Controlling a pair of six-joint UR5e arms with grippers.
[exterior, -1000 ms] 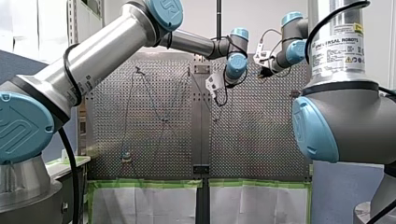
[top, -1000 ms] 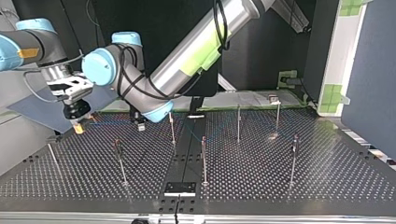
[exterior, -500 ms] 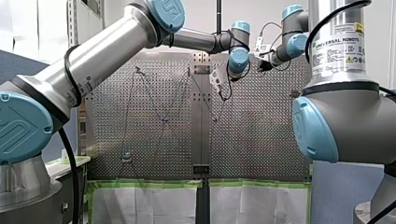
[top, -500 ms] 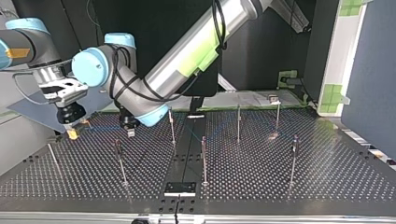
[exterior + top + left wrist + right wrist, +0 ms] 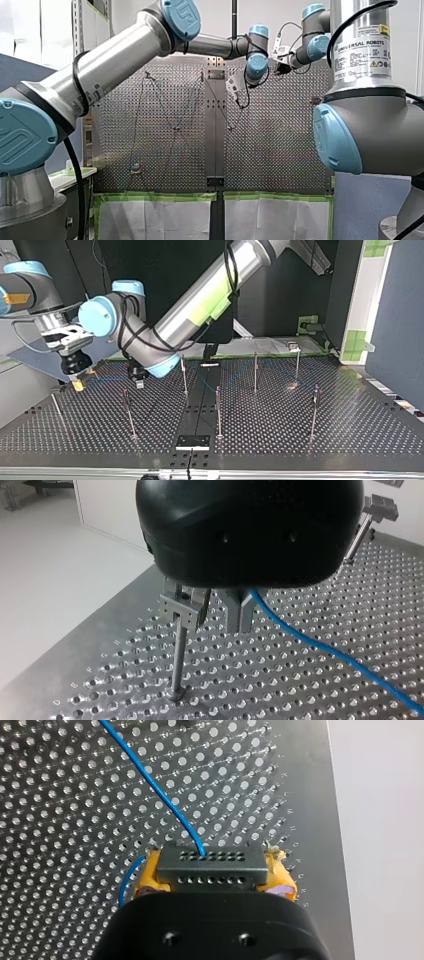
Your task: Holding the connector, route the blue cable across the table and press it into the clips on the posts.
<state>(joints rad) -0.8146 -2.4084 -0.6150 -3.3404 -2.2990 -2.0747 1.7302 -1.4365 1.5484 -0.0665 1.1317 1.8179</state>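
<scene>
- Right hand [image 5: 215, 876]: its yellow pads [image 5: 281, 876] are clamped on the two ends of the connector. In the top view it hangs low over the desk at the view's left, near the desk's edge.
- Connector [image 5: 210, 865]: a dark grey block with two rows of small holes, held crosswise at the right hand's tip, just above the desk.
- Blue cable [image 5: 150, 787]: it leaves the connector's upper row of holes and runs away over the desk. A short loop shows beside one pad. In the left wrist view it passes just beside one metal finger [image 5: 239, 612] and trails off across the desk.
- Left hand [image 5: 218, 625]: its metal fingers are closed together, with no desk showing between their tips. Whether the cable touches the finger cannot be told.
- Post [image 5: 177, 665]: upright, just beside the left hand, with its clip [image 5: 179, 614] level with the fingertips.
- Other posts [image 5: 218, 410]: upright, spread over the desk in the top view.
- Desk [image 5: 350, 430]: perforated metal.
</scene>
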